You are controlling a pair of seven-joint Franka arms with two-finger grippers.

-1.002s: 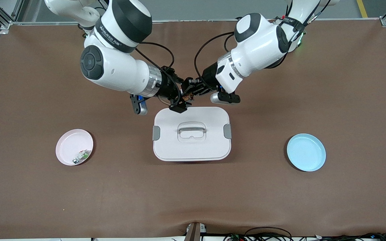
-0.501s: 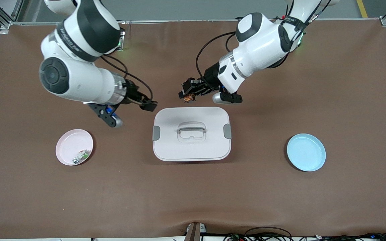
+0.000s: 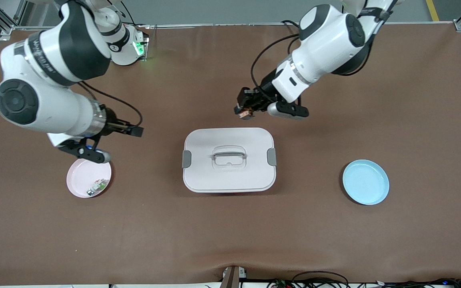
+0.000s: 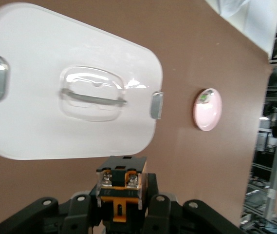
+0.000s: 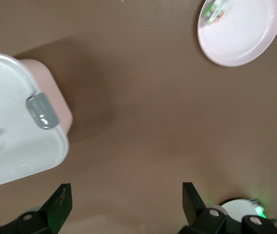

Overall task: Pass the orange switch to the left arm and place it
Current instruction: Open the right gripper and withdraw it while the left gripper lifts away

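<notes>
My left gripper (image 3: 245,112) is shut on the orange switch (image 4: 122,191), a small black block with an orange face and two silvery screws. It holds the switch in the air over bare table, beside the edge of the box (image 3: 229,159) that faces the arms' bases. The white lidded box also shows in the left wrist view (image 4: 70,83) and the right wrist view (image 5: 11,136). My right gripper (image 3: 134,131) is open and empty, its fingers (image 5: 59,204) spread wide over bare table between the box and the pink plate.
A pink plate (image 3: 89,176) toward the right arm's end holds a small green-and-white component (image 3: 98,185). An empty blue plate (image 3: 365,182) lies toward the left arm's end. Brown table shows all round the box.
My right arm has swung away toward the pink plate, open. My left gripper, holding the switch, has shifted a little toward its own end.
</notes>
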